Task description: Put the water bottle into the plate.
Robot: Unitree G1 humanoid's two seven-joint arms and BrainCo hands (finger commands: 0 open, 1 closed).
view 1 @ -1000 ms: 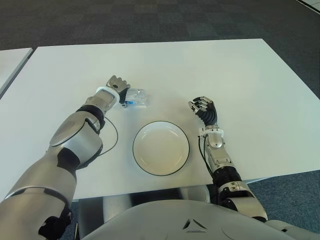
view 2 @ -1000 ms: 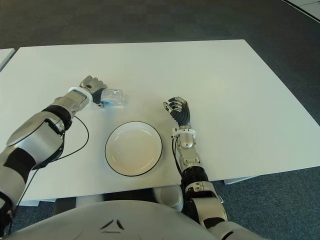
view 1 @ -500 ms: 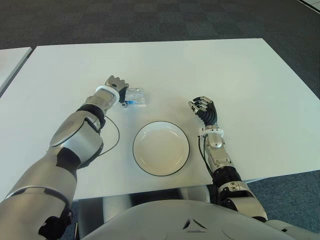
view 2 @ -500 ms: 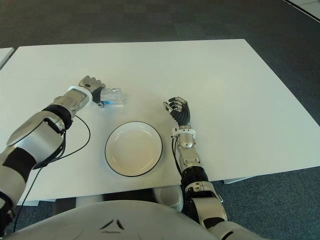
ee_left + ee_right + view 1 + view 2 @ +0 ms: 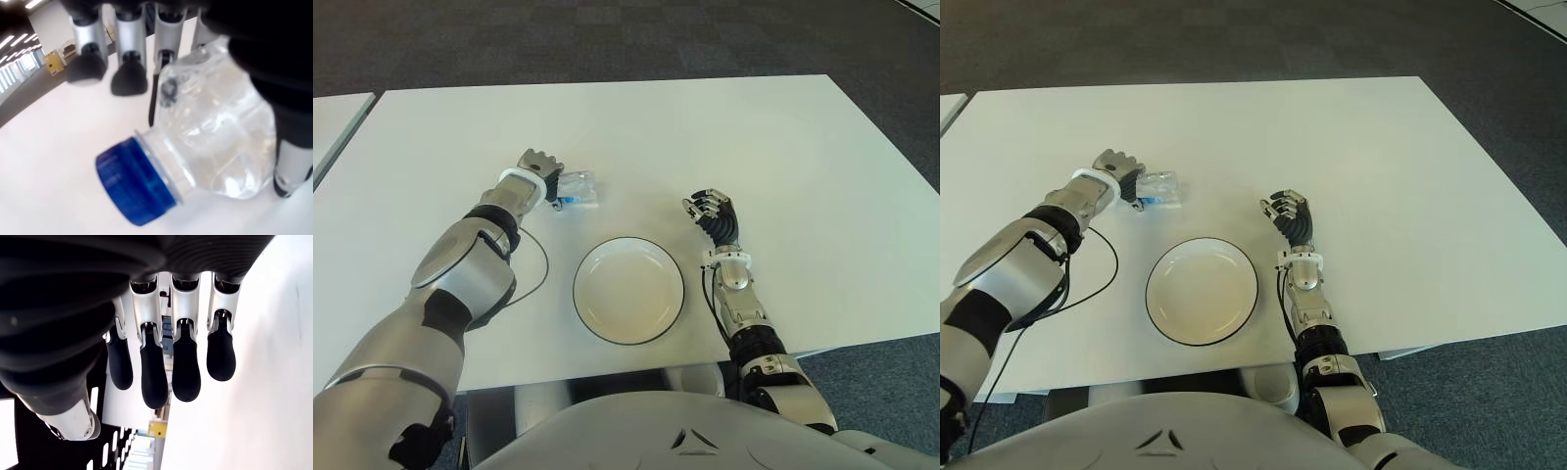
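A small clear water bottle (image 5: 579, 188) with a blue cap (image 5: 134, 188) lies on its side on the white table (image 5: 754, 137), behind and to the left of the plate. My left hand (image 5: 540, 166) is on it. In the left wrist view the fingers (image 5: 128, 73) reach over the crumpled bottle body (image 5: 215, 132) and the thumb presses its other side. The white plate (image 5: 628, 290) with a dark rim holds nothing and sits near the table's front edge. My right hand (image 5: 710, 211) shows to the right of the plate, fingers loosely bent and holding nothing.
A thin black cable (image 5: 538, 264) loops on the table beside my left forearm, left of the plate. Another white table's edge (image 5: 333, 122) shows at far left. Dark carpet lies beyond the table's back edge.
My left hand has closed its fingers, and it and the bottle have stayed almost where they were. The right hand and the plate have not moved.
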